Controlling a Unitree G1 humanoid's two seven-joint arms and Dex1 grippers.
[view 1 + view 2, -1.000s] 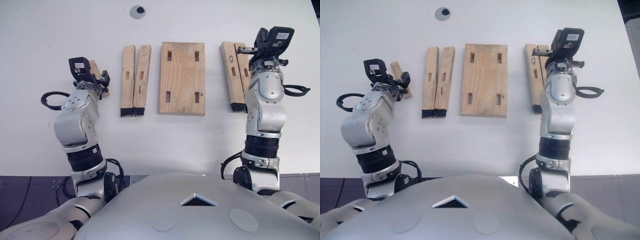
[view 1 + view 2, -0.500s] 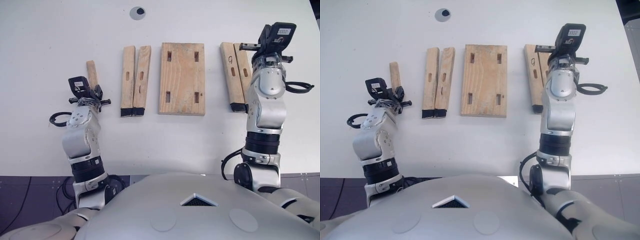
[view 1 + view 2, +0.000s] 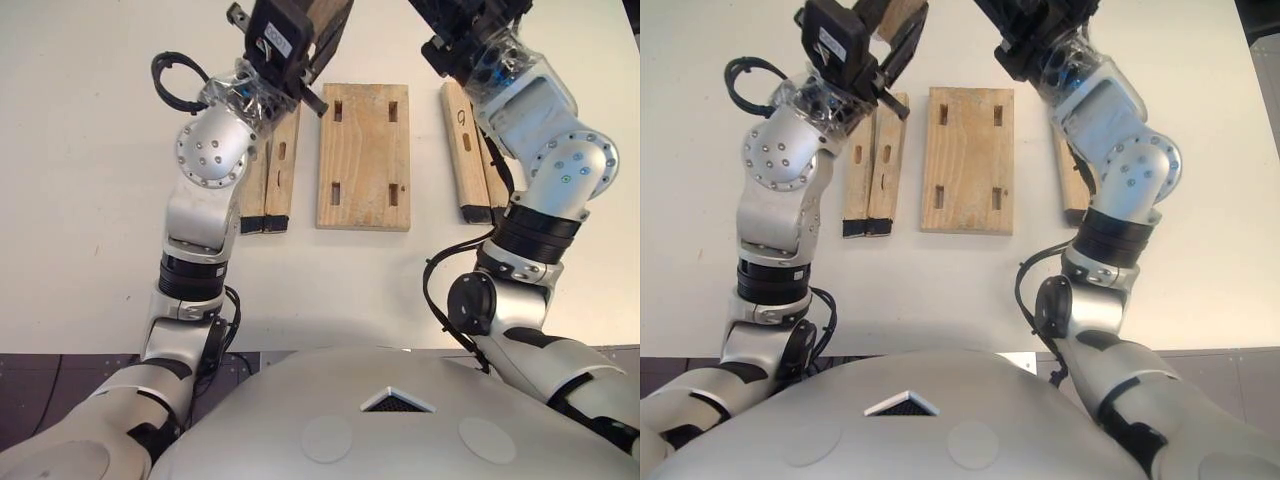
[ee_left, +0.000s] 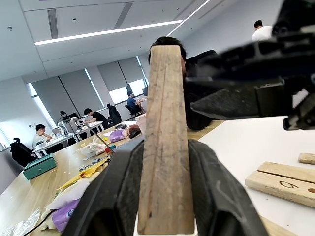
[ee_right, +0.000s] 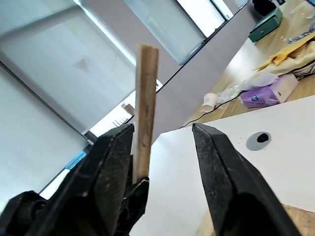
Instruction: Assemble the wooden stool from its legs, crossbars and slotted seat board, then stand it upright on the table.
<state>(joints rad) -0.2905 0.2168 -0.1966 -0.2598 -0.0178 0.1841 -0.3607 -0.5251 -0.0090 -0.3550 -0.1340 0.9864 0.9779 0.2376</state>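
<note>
Left gripper (image 4: 166, 196) was clamped tight on a wooden crossbar (image 4: 166, 123), which it held upright above the table (image 3: 80, 150). Right gripper (image 5: 162, 129) gaped wide with nothing gripped; the crossbar was close by it, apart. Slotted seat board (image 3: 364, 157) lay flat below, between both grippers. One leg pair (image 3: 278, 180) lay under the left gripper, the other (image 3: 462, 150) under the right.

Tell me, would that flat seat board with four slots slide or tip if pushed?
Probably slide: the seat board lies flat on the smooth white table. It looks like stiff solid wood, so bending seems unlikely.
</note>
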